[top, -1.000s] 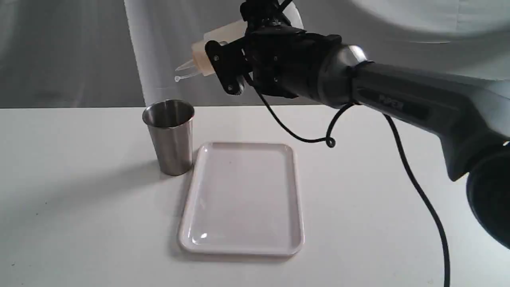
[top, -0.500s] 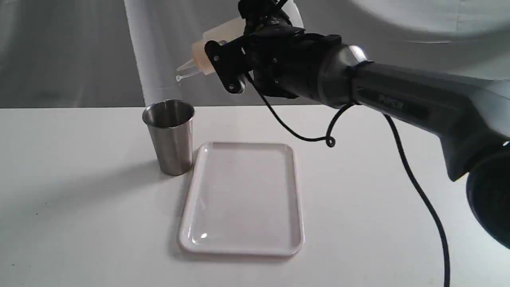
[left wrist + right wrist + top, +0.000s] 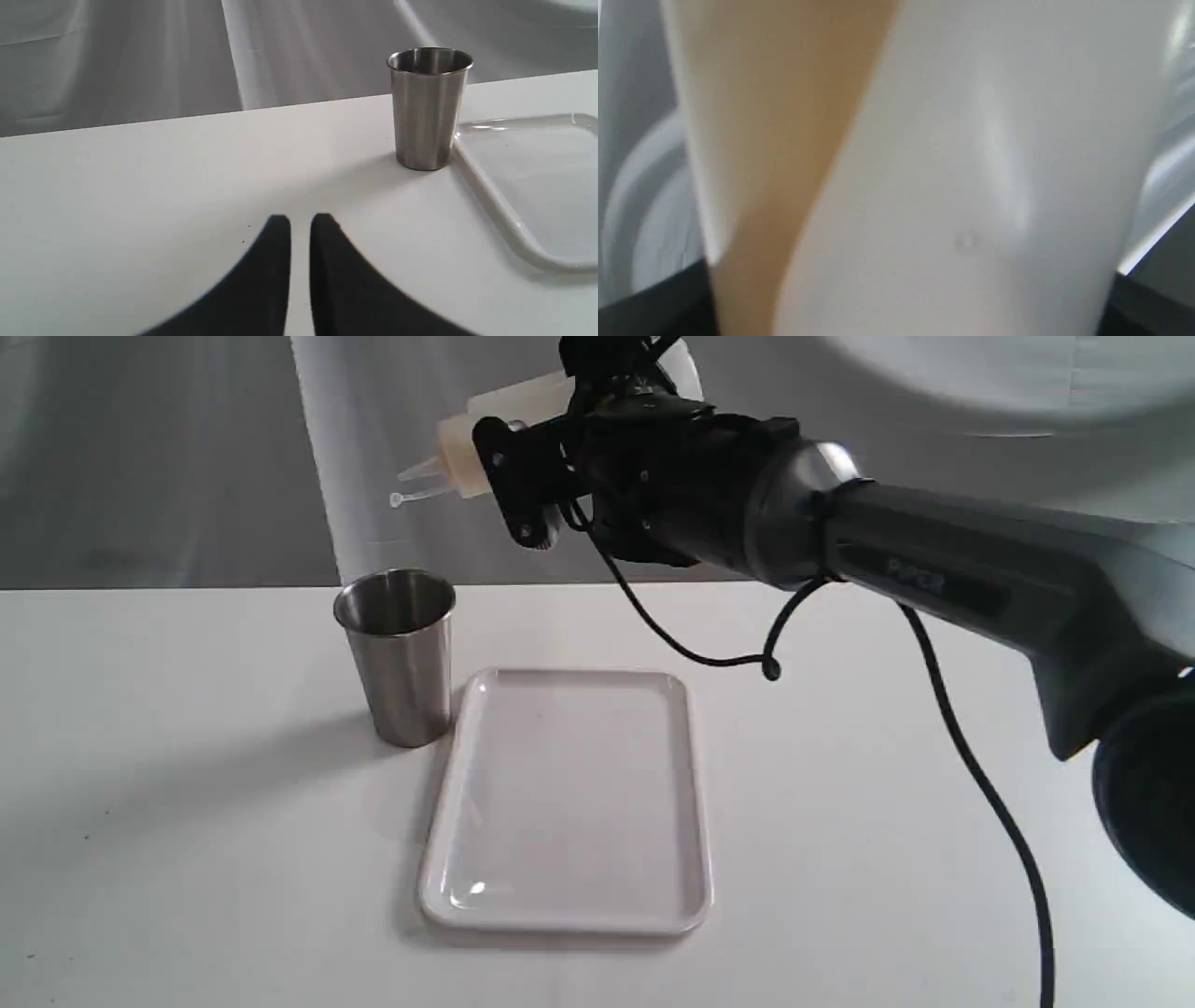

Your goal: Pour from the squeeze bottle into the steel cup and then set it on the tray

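Observation:
My right gripper (image 3: 523,448) is shut on the squeeze bottle (image 3: 462,448), holding it tipped nearly on its side high above the table, nozzle pointing left. The nozzle tip hangs well above the steel cup (image 3: 399,653), roughly over its rim. Up close, the squeeze bottle (image 3: 924,186) fills the right wrist view, with amber liquid slanted along one side. The cup stands upright just left of the white tray's (image 3: 691,821) far corner. In the left wrist view, the cup (image 3: 427,109) and tray (image 3: 495,200) lie ahead of my left gripper (image 3: 300,224), whose fingers are nearly together and empty.
A black cable (image 3: 943,709) droops from the right arm above the table, right of the tray. Grey cloth hangs behind the white table (image 3: 187,821).
The bottle has risen a little and shifted slightly left, its nozzle tipping closer to level. Cup, tray and the left gripper stay where they were.

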`<action>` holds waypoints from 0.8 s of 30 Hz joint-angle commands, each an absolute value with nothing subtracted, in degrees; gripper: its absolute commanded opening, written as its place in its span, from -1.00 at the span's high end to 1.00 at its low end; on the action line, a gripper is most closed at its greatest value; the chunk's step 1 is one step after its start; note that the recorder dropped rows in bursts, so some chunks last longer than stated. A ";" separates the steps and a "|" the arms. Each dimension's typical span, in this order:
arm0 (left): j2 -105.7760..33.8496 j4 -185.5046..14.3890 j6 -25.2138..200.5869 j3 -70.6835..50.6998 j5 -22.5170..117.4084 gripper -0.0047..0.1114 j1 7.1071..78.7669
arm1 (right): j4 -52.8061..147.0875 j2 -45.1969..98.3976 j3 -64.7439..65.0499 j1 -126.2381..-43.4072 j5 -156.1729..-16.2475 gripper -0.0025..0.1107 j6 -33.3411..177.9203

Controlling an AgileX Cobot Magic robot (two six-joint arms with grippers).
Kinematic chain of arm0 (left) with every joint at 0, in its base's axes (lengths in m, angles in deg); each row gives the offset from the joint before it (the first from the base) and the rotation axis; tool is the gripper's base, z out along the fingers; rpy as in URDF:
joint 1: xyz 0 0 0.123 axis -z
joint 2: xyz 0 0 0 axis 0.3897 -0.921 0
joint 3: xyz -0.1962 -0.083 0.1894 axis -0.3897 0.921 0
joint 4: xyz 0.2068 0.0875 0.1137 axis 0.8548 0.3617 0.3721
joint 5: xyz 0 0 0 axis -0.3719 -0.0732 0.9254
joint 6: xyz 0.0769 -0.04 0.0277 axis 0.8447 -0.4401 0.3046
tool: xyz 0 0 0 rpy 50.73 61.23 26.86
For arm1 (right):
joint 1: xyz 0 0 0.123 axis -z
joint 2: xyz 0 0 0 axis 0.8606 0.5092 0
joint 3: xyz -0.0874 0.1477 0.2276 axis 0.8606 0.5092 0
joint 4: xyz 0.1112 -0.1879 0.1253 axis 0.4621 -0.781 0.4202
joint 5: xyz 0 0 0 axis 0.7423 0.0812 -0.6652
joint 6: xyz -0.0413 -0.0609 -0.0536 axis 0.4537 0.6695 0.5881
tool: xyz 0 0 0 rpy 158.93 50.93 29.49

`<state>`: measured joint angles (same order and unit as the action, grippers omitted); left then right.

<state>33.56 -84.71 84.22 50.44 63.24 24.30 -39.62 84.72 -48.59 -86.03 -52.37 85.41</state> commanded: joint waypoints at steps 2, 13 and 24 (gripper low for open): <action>33.85 -84.46 84.14 50.70 62.67 0.78 24.24 | -38.93 83.87 -49.07 -86.26 -52.58 0.96 79.03; 33.85 -84.46 84.14 50.70 62.67 0.78 24.24 | -28.18 83.72 -49.07 -86.15 -53.99 0.96 67.41; 33.85 -84.46 84.14 50.70 62.67 0.78 24.24 | -19.95 82.87 -49.07 -85.63 -57.40 0.96 46.84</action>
<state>33.56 -84.71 84.22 50.44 63.24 24.30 -20.70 84.61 -48.59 -86.03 -55.84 50.31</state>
